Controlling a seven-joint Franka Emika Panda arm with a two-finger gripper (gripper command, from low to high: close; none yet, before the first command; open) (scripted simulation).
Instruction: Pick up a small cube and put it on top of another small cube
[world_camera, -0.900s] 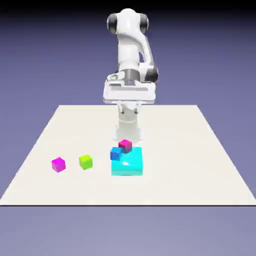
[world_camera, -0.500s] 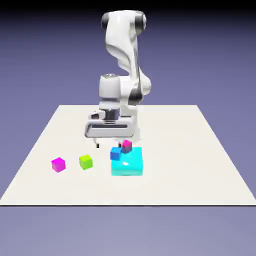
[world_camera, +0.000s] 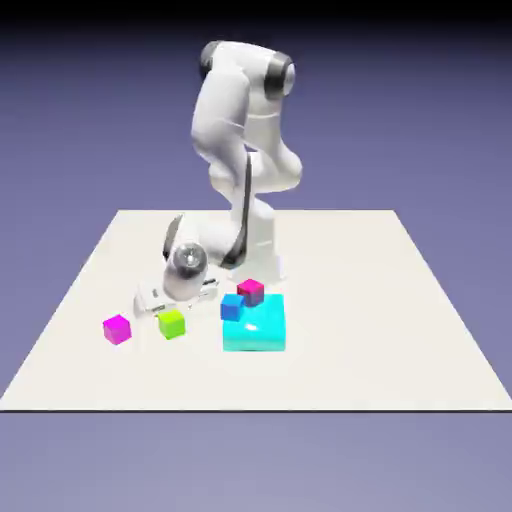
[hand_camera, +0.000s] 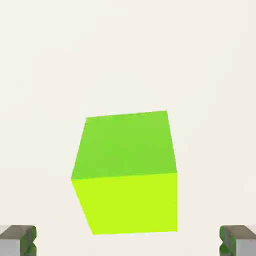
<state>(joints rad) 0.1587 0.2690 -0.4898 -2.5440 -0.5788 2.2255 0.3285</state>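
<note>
white table (world_camera: 400, 340) carries it all. the white arm's gripper (world_camera: 172, 297) hangs just behind the small lime-green cube (world_camera: 172, 323), jaws spread wide and empty. in the hand view the cube sits centred between both fingertips (hand_camera: 18, 239), slightly skewed.

The table (world_camera: 400, 330) carries five blocks in all: four small cubes and one larger cyan block (world_camera: 258, 331). Of the small cubes there is one green (world_camera: 172, 323), one blue (world_camera: 232, 307) and two magenta, one (world_camera: 117, 328) at the exterior view's left and one (world_camera: 251, 291) by the cyan block. One arm (world_camera: 243, 150) stands over them, and two grey fingertips (hand_camera: 18, 239) show in the hand view.
</note>
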